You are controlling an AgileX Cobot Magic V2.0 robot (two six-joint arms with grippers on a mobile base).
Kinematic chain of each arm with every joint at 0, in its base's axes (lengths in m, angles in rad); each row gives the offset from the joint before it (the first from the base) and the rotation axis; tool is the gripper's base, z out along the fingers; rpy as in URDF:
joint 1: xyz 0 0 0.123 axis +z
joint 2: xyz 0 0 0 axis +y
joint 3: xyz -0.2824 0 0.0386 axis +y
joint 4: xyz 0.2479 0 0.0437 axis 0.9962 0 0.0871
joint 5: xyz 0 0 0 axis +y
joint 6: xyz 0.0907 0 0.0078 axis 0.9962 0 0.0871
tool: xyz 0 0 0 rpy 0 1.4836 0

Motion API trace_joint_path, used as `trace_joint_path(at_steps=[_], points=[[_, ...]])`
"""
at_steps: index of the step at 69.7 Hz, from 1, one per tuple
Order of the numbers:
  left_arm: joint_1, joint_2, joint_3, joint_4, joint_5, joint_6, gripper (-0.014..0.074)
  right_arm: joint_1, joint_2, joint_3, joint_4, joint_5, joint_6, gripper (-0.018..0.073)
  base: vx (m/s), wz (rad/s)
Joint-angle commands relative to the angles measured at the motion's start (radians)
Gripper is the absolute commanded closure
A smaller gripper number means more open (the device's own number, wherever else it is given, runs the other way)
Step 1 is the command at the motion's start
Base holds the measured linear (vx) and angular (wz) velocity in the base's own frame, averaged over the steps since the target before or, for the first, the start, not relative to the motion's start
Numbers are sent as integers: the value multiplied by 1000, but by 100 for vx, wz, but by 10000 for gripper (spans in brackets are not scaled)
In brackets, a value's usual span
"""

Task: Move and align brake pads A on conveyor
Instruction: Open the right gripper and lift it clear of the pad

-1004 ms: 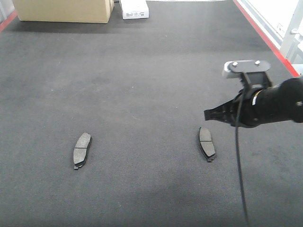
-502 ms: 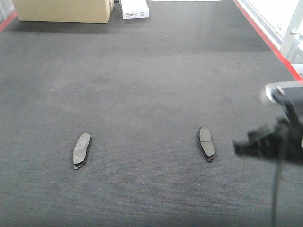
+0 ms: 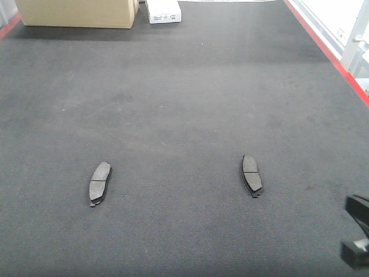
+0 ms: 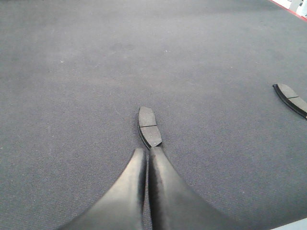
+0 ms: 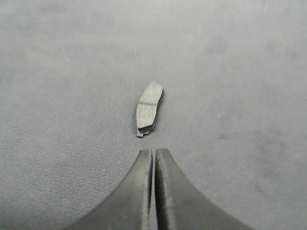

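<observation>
My left tool (image 4: 146, 151) has its two black tapered fingers pressed together with nothing between them. It points forward and down over the wide dark charcoal, felt-textured desk (image 3: 184, 92), which has a red strip (image 3: 326, 43) along its right edge. Straight ahead of its tips lies the left brake pad (image 4: 149, 127), a small flat dark-grey curved oblong with a thin centre groove and a black backing plate. It lies friction face up, and in the left wrist view its near end meets my fingertips; but they are well clear above it. The right brake pad (image 4: 291, 98), of the same kind, shows at the right border of that view.

My right tool (image 5: 153, 152) is also closed and empty, with only a hairline slit between its fingers. It too is pitched forward and down, and the right pad lies flat just beyond its tips, clearly apart from them.

From the front, the two pads (image 3: 100, 183) (image 3: 251, 175) lie well apart on the near half of the desk, each roughly lengthwise. Only a black part of my right arm (image 3: 357, 231) shows there, in the lower right corner. A tan cardboard box (image 3: 78, 12) and a small white box (image 3: 163, 10) stand at the far edge.
</observation>
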Motion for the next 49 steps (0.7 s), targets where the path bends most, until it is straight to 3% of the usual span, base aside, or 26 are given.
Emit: trace_joint_path(at_steps=[1, 20, 49], points=[[-7, 11, -24, -3, -64, -1, 602, -1, -71, -14, -16, -45, -27, 563, 0, 0], [-7, 11, -24, -3, -64, -1, 602, -1, -197, -5, -48, 3, -27, 563, 0, 0], [-7, 11, -24, -3, -64, -1, 602, -1, -202, -5, -50, 2, -26, 563, 0, 0]])
